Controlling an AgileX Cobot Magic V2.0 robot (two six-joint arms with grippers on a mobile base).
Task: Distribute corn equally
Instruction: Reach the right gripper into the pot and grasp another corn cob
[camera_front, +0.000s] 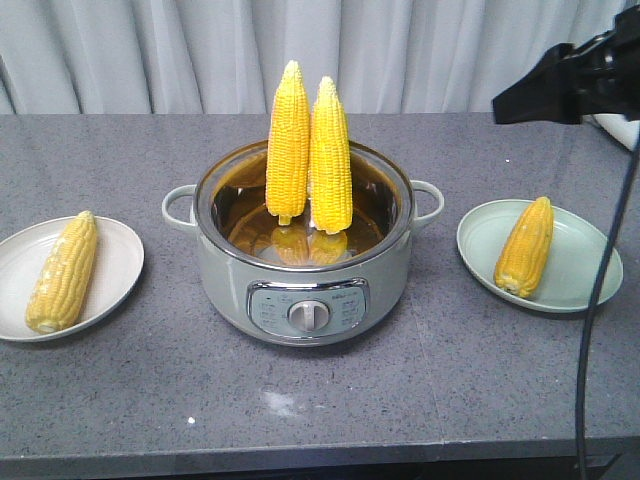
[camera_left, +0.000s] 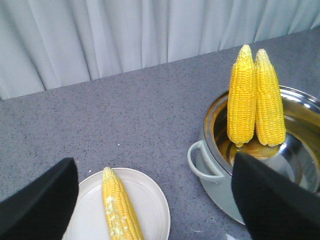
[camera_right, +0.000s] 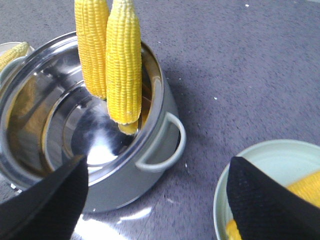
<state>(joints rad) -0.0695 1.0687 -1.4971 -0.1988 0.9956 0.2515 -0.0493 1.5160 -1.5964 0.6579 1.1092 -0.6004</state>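
Midway through the sharing, by the look of things: left cob (camera_front: 62, 272) flat on the white plate (camera_front: 115, 265), right cob (camera_front: 525, 247) flat on the pale green plate (camera_front: 580, 255), standing cobs (camera_front: 288, 140) upright in the electric pot (camera_front: 305, 270), touching side by side, tips up, leaning on the far wall. Both pincers released and empty: left gripper (camera_left: 154, 165) near the white plate, right gripper (camera_right: 157, 162) near pot and green plate. Next, probably: reach into the pot, close on one standing cob mid-length, lift clear of the rim. Kernels bumpy in neat rows, bodies tapered; pot lining mirror-bright steel, shell matte grey-green with loop handles and a dial; speckled grey counter (camera_front: 420, 400)
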